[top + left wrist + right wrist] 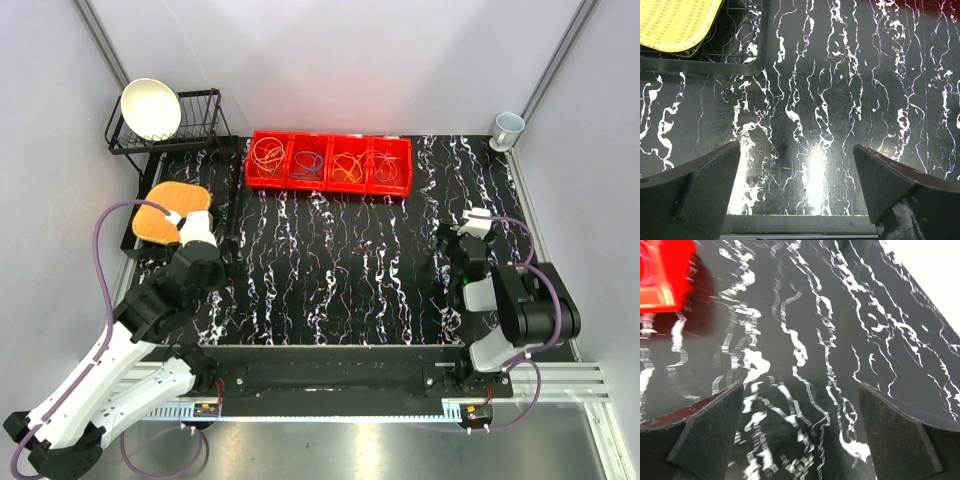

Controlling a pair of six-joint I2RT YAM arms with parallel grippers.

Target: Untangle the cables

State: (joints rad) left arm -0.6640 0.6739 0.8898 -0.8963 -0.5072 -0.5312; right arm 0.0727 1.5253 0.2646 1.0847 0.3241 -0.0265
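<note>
The cables lie as small coils in a red four-compartment bin [329, 186] at the back of the table: a white coil [268, 153], a blue-purple coil [307, 164], an orange-yellow coil [347, 166] and another thin coil [388, 165]. My left gripper [198, 240] hangs open and empty over the left of the black marbled table; in the left wrist view it [796, 147] has only bare tabletop between its fingers. My right gripper [462, 245] is open and empty over the right side, likewise over bare table in its own view [800, 385]. Both are well short of the bin.
A black wire rack [190, 135] holding a white bowl [150, 107] stands at the back left. A yellow woven mat [170, 210] lies just beyond the left gripper, and it shows in the left wrist view too [675, 22]. A pale mug [507, 128] is at the back right. The bin's corner [662, 275] shows in the right wrist view.
</note>
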